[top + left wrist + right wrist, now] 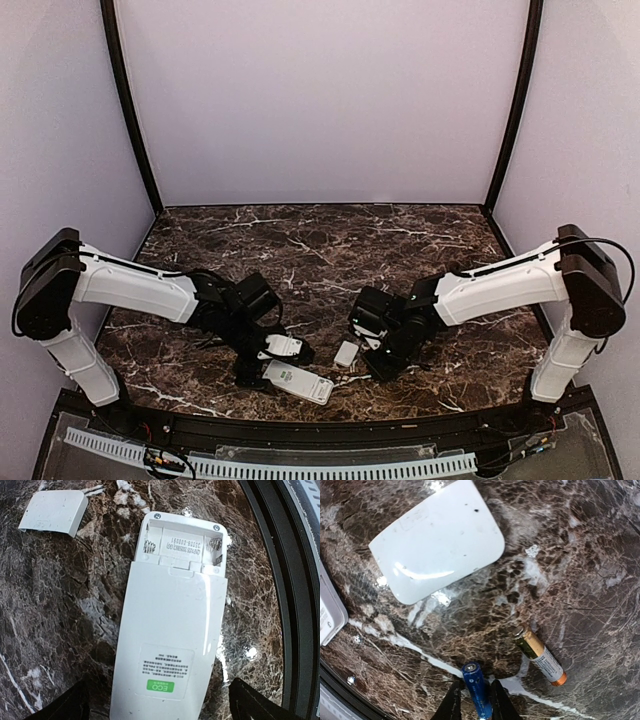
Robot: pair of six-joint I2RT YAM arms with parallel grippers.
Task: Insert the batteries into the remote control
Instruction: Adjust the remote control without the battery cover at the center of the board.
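Note:
The white remote control [172,630] lies face down near the table's front edge [298,381]. Its battery compartment [182,545] is uncovered and holds only springs. My left gripper [160,707] is open, one finger on each side of the remote's lower end. A blue battery [476,685] lies on the marble between the fingers of my right gripper [476,702], which do not yet grip it. A second battery [540,657], gold and white, lies loose just to the right of it.
The white cover plate [437,540] lies flat between the two arms [346,352] and shows at the upper left of the left wrist view [54,511]. The table's black front rim [280,580] runs close beside the remote.

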